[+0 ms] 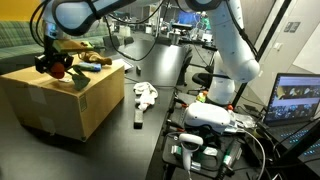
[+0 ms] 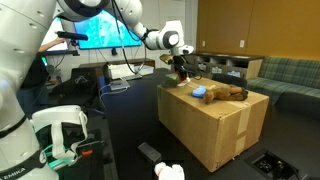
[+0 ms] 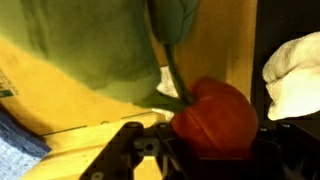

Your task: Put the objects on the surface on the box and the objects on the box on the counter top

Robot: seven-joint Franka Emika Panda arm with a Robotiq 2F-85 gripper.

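Closest to us, at the bottom edge of the wrist view, we see the dark fingers (image 3: 130,150) of the gripper (image 3: 200,145) standing on either side of a red thing (image 3: 215,112), rounded and with a green stalk. We cannot tell whether the jaws press on it or stand just clear of it. As far as we can tell, the red thing sits on the tan top of the box (image 3: 60,100), near its edge. An olive-green soft mass (image 3: 100,40) lies behind it and a blue thing (image 3: 15,150) shows at the lower left. Past the box edge we see the dark counter top (image 3: 262,30) with a white thing (image 3: 295,75), crumpled, lying on it. In both exterior views the gripper (image 1: 55,63) (image 2: 180,68) is low over one end of the box (image 1: 60,105) (image 2: 215,130), and in an exterior view the blue thing (image 2: 200,93) and a brown thing (image 2: 230,93) lie side by side further along its top. On the counter top (image 1: 160,70) (image 2: 120,120) beside the box we find the white thing (image 1: 145,93) (image 2: 170,170) and a small dark thing (image 1: 138,118) (image 2: 150,152), near each other but apart.
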